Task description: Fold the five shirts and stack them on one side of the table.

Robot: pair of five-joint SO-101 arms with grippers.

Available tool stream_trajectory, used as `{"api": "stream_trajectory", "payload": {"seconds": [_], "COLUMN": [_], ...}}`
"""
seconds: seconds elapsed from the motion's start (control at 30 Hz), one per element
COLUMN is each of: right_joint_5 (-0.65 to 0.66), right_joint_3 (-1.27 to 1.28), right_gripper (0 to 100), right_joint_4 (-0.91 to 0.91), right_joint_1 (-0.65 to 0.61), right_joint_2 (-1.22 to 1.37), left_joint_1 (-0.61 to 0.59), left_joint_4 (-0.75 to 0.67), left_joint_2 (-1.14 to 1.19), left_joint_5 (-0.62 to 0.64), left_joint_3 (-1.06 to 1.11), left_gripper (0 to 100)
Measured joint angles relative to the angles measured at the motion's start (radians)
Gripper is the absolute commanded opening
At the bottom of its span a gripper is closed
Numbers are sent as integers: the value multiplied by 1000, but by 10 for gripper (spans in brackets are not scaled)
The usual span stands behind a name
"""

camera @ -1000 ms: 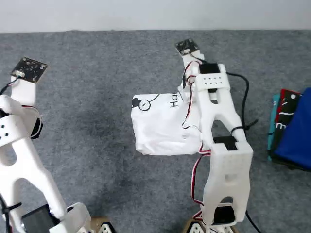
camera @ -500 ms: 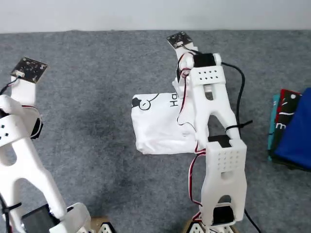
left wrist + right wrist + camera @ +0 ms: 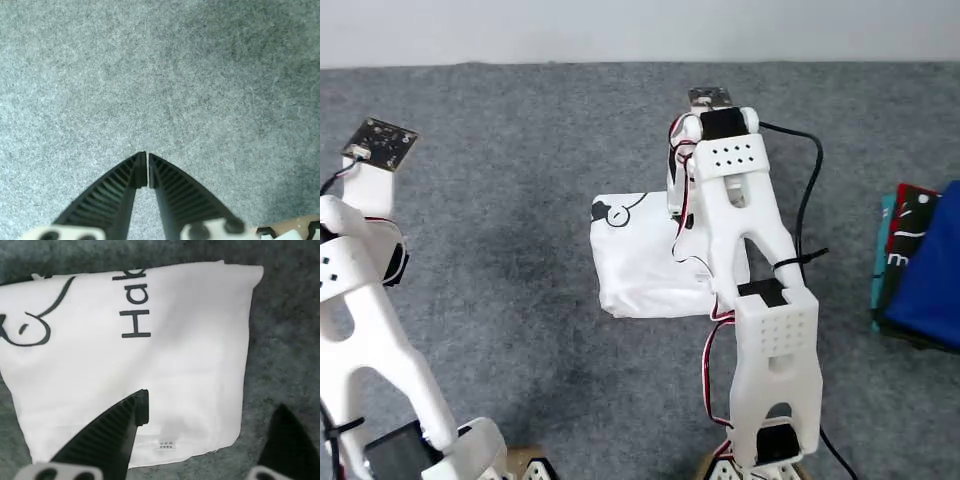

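The grey felt-like surface [image 3: 500, 180] takes up nearly everything I can see from here. The two white arms stand at its near edge. The right arm [image 3: 750, 250] stretches out over the middle, and the left arm [image 3: 360, 300] is off to its own side, well apart from any cloth.

In the centre lies a white shirt [image 3: 640, 260] with black print, flat and already down to a rough rectangle, one edge tucked under the right arm. At the far right edge sits a pile [image 3: 920, 265] of what I take to be folded shirts, blue on top with darker cloth beneath.

The right claw [image 3: 212, 407] hangs over the shirt spread wide and holding nothing. One finger is above the fabric and the other is out over bare grey past the shirt's edge, so it straddles that edge. The left claw [image 3: 148, 160] is clenched tight on nothing, tips touching, pointing at bare surface.

To my eye the folding of this one is about finished, and the job in hand is getting it over to the pile. That would mean dropping onto that edge and pinching all the layers together, not just the top one. Then it has to be carried across without the fold falling open
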Motion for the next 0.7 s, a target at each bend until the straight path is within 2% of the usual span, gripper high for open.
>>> {"api": "stream_trajectory", "payload": {"seconds": [0.5, 0.57, 0.7], "right_joint_5": [-63, -64, -31], "right_joint_3": [-9, -20, -23], "right_gripper": [386, 307, 38], "right_joint_4": [0, 0, 0], "right_joint_1": [-9, -11, -11], "right_joint_2": [262, 278, 290], "left_joint_1": [0, 0, 0], "left_joint_4": [-2, 0, 0], "left_joint_2": [-5, -5, -6], "left_joint_5": [2, 2, 5], "left_joint_3": [54, 63, 64], "left_gripper": [13, 13, 13]}}
